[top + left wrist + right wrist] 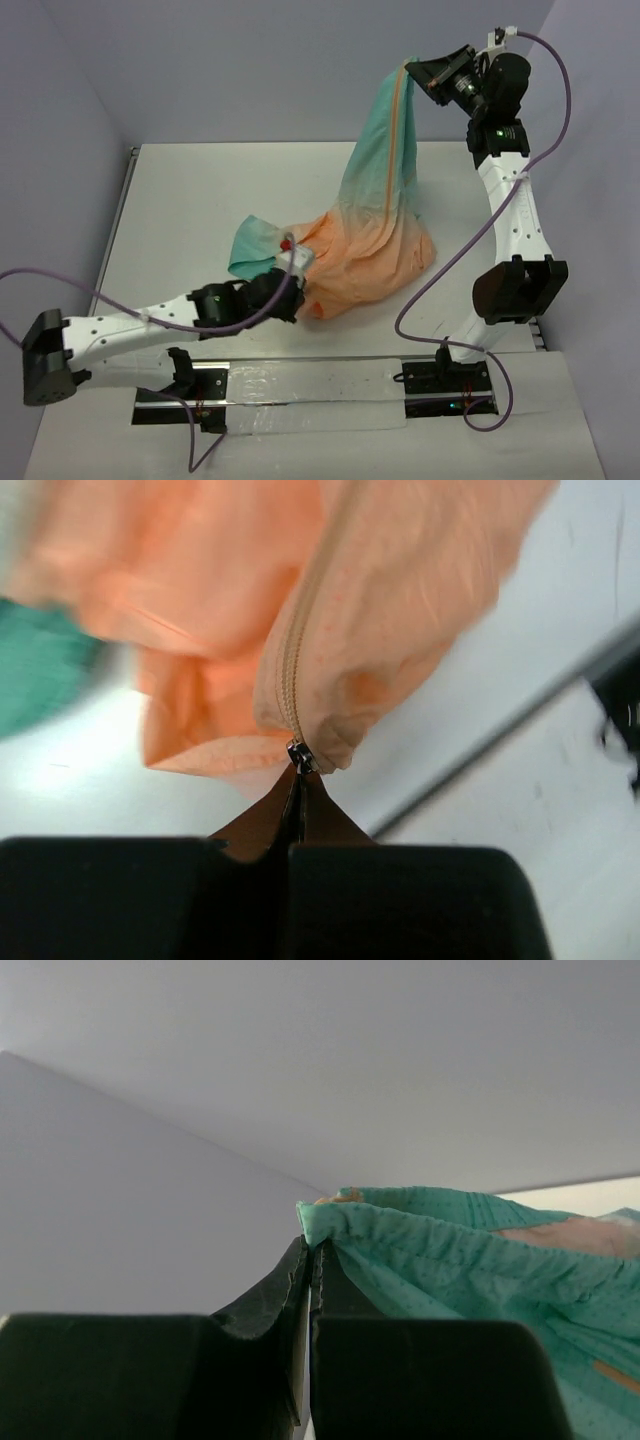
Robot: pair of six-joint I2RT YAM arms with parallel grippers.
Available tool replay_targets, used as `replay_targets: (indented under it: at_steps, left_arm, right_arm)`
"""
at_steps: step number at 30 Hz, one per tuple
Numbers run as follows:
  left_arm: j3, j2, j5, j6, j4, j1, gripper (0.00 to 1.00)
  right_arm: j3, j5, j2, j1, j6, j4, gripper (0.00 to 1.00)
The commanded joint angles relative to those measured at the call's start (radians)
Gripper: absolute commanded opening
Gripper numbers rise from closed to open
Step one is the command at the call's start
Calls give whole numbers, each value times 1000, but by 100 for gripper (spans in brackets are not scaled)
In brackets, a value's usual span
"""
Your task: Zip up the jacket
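Zipping looks all but done: left hand (297, 786) pinches the zipper slider (300, 755), right hand (312, 1260) clamps the jacket's (370, 250) teal end aloft (taut); next, open both hands and let the jacket go.

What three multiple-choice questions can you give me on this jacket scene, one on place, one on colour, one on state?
1. Where do the right fingers hold the jacket?
A. At its teal end, raised above the table
B. At its orange end, flat on the table
C. Nowhere

2. What colour is the cloth along the zip by the left fingers?
A. Teal
B. White
C. Orange

3. How are the left fingers?
A. Wide open
B. Shut on the jacket at the zip's end
C. Out of view

Answers: 1 A, the top view shows teal cloth hanging from them; 2 C, the left wrist view shows orange on both sides of the zip; 3 B, they meet there with cloth pinched between them.
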Motion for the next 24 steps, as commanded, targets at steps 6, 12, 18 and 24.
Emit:
replay_targets:
  at_steps: [6, 12, 18, 24]
  left_arm:
    - [191, -221, -62, 145, 19, 489, 0]
    - [336, -102, 120, 79, -18, 760, 72]
    - [389, -103, 46, 38, -47, 768, 99]
    - [410, -182, -40, -8, -74, 792, 99]
  right_arm:
    - [-323, 68, -187, 7, -91, 119, 3]
    - [-478, 241, -248, 22, -237, -101, 53]
    - [-503, 623, -292, 46, -378, -355, 88]
    - [-560, 836, -350, 47, -415, -472, 95]
